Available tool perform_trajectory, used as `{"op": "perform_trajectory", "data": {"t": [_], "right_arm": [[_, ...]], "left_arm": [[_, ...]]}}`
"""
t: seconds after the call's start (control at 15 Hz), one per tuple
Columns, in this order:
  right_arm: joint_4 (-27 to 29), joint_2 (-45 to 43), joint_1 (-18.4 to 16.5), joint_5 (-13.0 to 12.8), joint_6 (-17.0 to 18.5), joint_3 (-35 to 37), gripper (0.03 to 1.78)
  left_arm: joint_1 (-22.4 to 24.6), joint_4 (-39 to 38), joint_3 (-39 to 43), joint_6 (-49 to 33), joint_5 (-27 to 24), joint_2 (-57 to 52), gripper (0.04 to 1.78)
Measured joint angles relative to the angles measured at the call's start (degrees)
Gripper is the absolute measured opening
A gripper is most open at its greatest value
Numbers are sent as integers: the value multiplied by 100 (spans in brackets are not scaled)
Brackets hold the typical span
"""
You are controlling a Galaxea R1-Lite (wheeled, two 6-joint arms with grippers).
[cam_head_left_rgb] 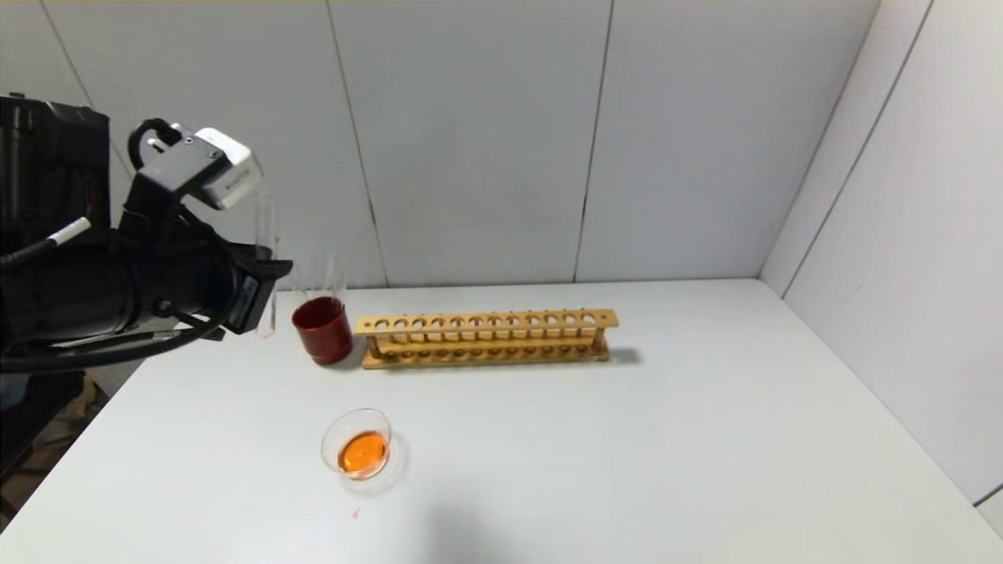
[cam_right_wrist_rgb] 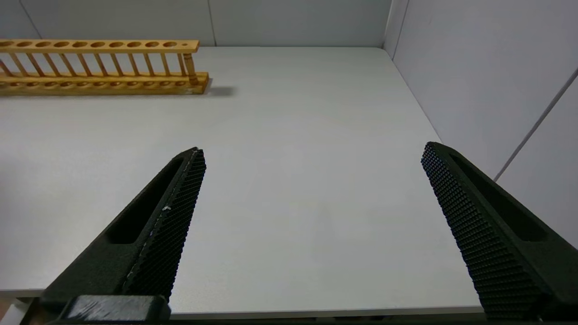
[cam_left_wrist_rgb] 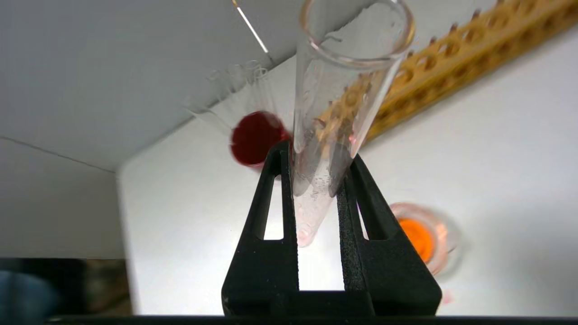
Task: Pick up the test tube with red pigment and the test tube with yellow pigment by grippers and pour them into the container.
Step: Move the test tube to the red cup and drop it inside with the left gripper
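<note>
Left gripper (cam_left_wrist_rgb: 316, 169) is up in the air at the table's 10 o'clock corner, fingers clamped on a clear test tube (cam_left_wrist_rgb: 336, 113), held upright. Tube looks nearly drained: only a faint pink residue and droplets near its round bottom, so I can't tell for sure which pigment it carried. Container (cam_head_left_rgb: 358, 452) sits on the table (cam_head_left_rgb: 705, 439) toward 7 o'clock, holding orange liquid; small pink drop on the table just beside it. Dark red cup (cam_head_left_rgb: 322, 330) at 11 o'clock with a couple of clear tubes standing in it, just off the left end of the wooden rack (cam_head_left_rgb: 486, 338). Right gripper (cam_right_wrist_rgb: 311, 180) is parked over the table's 5 o'clock side, fingers spread wide, holding nothing.
</note>
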Motion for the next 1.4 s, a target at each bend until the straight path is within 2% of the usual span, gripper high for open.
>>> {"op": "perform_trajectory", "data": {"t": [0.2, 0.4, 0.53, 0.8, 1.4], "right_arm": [[0, 0, -2, 0, 0, 0, 175], [2, 0, 2, 0, 0, 0, 175], [0, 0, 0, 0, 0, 0, 175], [0, 0, -2, 2, 0, 0, 175], [0, 0, 0, 2, 0, 0, 175]], "left_arm": [[995, -1126, 328, -828, -553, 405, 30], [1498, -2630, 516, -1596, -694, 1139, 30], [1606, -3419, 557, -2213, -719, 1640, 30], [1570, -4328, 546, -2860, -728, 2481, 30], [1575, -5425, 577, -3009, -674, 3638, 30]]}}
